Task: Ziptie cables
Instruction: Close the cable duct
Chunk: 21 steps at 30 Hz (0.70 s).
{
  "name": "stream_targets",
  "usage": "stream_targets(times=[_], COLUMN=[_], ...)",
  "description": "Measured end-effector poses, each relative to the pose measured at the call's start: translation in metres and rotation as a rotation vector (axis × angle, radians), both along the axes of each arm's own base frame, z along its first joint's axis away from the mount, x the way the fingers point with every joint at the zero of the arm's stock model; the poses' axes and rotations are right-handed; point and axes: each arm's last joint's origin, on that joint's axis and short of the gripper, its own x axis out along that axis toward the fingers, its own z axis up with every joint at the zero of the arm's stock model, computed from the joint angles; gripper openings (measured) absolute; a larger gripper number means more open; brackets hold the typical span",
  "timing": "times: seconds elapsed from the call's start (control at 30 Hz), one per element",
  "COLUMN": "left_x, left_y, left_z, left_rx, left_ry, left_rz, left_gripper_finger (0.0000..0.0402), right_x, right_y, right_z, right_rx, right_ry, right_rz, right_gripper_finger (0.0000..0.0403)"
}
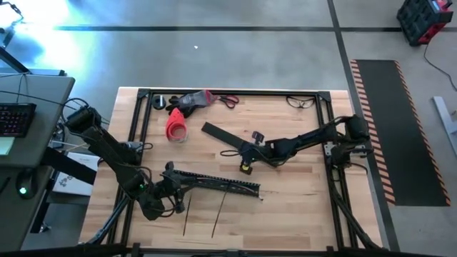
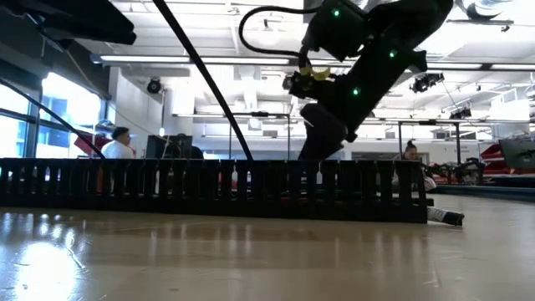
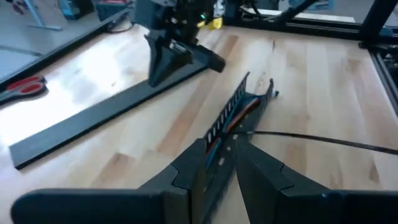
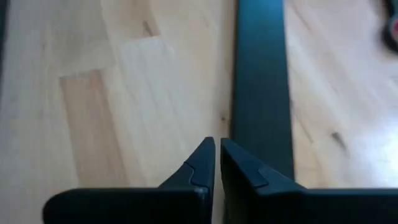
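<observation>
A long black slotted channel [image 1: 214, 184] lies across the near half of the table, and the cables [image 3: 231, 118] show as coloured wires inside it. My left gripper [image 3: 221, 144] is shut on the channel's left end. The flat black strip [image 1: 223, 138] lies toward the far side. My right gripper [image 4: 217, 144] is shut with nothing showing between its fingers. It stands over the wood right beside the strip's long edge [image 4: 239, 93]. In the low view the channel [image 2: 217, 188] hides its fingertips. Two thin dark zipties [image 1: 217, 213] stick out from the channel toward the front edge. My left gripper pinches the channel's left end [image 3: 217, 132] between its two fingers, one on each side wall. The fingers come slanting down from the table's left and lie along the channel. The channel runs away from them, its far end [image 3: 261, 93] low over or on the table.
Red-handled scissors [image 1: 228, 100], a grey and red glove [image 1: 191, 101], a red tape dispenser and glasses [image 1: 300, 101] lie near the far edge. A black frame rail [image 1: 325, 114] borders the table. Bare wood [image 1: 293, 207] spreads at the near right. People show behind the table.
</observation>
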Motion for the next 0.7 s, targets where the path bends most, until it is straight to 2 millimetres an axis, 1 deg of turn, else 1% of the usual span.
stream_targets(times=[0.07,0.13,0.2,0.27,0.37,0.47,0.57,0.63,0.7], left_x=[-0.001,-0.001,-0.001,-0.001,-0.001,-0.001,-0.001,-0.001,-0.001], left_y=[0.001,0.001,0.001,0.001,0.001,0.001,0.001,0.001,0.001], left_z=[0.001,0.002,0.002,0.001,0.001,0.001,0.0,0.0,0.0], left_rx=[0.012,0.014,0.018,0.015,0.012,0.01,0.022,0.026,0.029], left_ry=[-0.003,-0.008,-0.004,0.001,0.006,0.012,0.019,0.022,0.022], left_rz=[0.001,0.005,0.004,-0.001,-0.007,-0.012,-0.016,-0.016,-0.015], left_gripper_finger=[0.0071,0.0071,0.0071,0.0071,0.0071,0.0071,0.0071,0.0071,0.0071], right_x=[0.0,0.002,0.003,0.003,0.002,-0.008,-0.016,-0.022,-0.029], right_y=[0.002,0.002,0.001,-0.004,-0.015,-0.023,-0.03,-0.032,-0.035], right_z=[0.0,0.001,0.004,0.003,0.001,-0.011,-0.022,-0.028,-0.034], right_rx=[0.021,0.006,-0.018,-0.026,-0.038,-0.052,-0.035,-0.024,-0.028], right_ry=[0.0,-0.013,-0.022,-0.002,-0.012,-0.014,-0.069,-0.108,-0.149], right_rz=[0.027,0.055,0.081,0.085,0.092,0.095,0.105,0.114,0.099], right_gripper_finger=[0.0016,0.0027,0.0048,0.0079,0.0139,0.021,0.028,0.0319,0.0349])
